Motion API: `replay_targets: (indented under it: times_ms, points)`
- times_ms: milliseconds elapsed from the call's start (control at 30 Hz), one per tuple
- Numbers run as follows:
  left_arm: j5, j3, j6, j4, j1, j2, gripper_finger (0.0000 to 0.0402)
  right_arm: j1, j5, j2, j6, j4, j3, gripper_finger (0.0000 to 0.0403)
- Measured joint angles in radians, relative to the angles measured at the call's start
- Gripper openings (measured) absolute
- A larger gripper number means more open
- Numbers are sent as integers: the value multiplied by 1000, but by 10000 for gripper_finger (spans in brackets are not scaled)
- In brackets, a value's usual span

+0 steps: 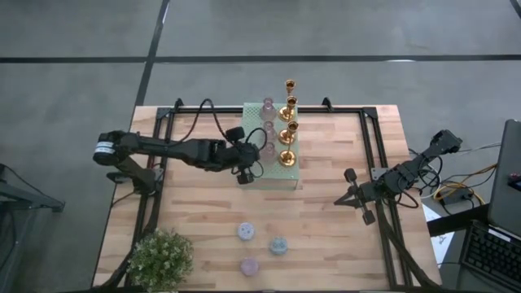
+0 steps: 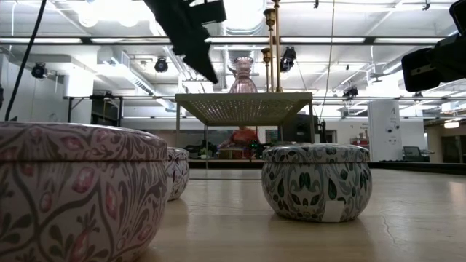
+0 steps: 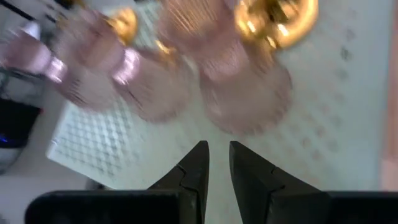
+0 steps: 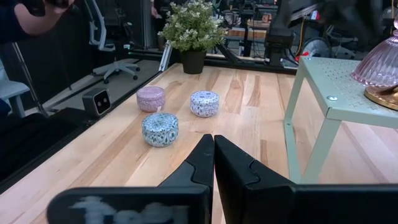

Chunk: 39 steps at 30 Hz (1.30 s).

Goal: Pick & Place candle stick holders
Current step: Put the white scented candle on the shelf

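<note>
Three gold candle stick holders stand in a row on the pale green perforated stand, with pink glass ones right beside them. Left gripper hovers at the stand's near-left edge, jaws slightly apart and holding nothing. Three round patterned tins sit on the worktop well clear of the stand. Right gripper waits off to the stand's right, jaws pressed together.
</note>
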Motion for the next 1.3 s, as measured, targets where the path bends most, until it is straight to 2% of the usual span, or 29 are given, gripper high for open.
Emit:
replay_targets:
  times_ms: [100, 233, 367, 467, 600, 833, 933, 1033, 1300]
  points:
    - [89, 2, -63, -63, -16, -8, 67, 0, 0, 0, 0, 0, 0, 8]
    - [226, 2, -140, -69, -70, -10, 67, 0, 0, 0, 0, 0, 0, 8]
    - [235, 0, -201, -68, -154, -10, 69, 0, 0, 0, 0, 0, 0, 8]
    - [235, 0, -254, -69, -219, -10, 86, 0, 0, 0, 0, 0, 0, 8]
    - [229, -17, -314, -60, -306, -10, 135, 0, 0, 0, 0, 0, 0, 8]
    - [211, -52, -408, -15, -419, -10, 243, 0, 0, 0, 0, 0, 0, 8]
    - [200, -58, -442, -6, -451, -10, 273, 0, 0, 0, 0, 0, 0, 8]
    - [197, -72, -477, -6, -474, -10, 285, 0, 0, 0, 0, 0, 0, 8]
    - [196, -121, -529, 23, -501, -10, 283, 0, 0, 0, 0, 0, 0, 8]
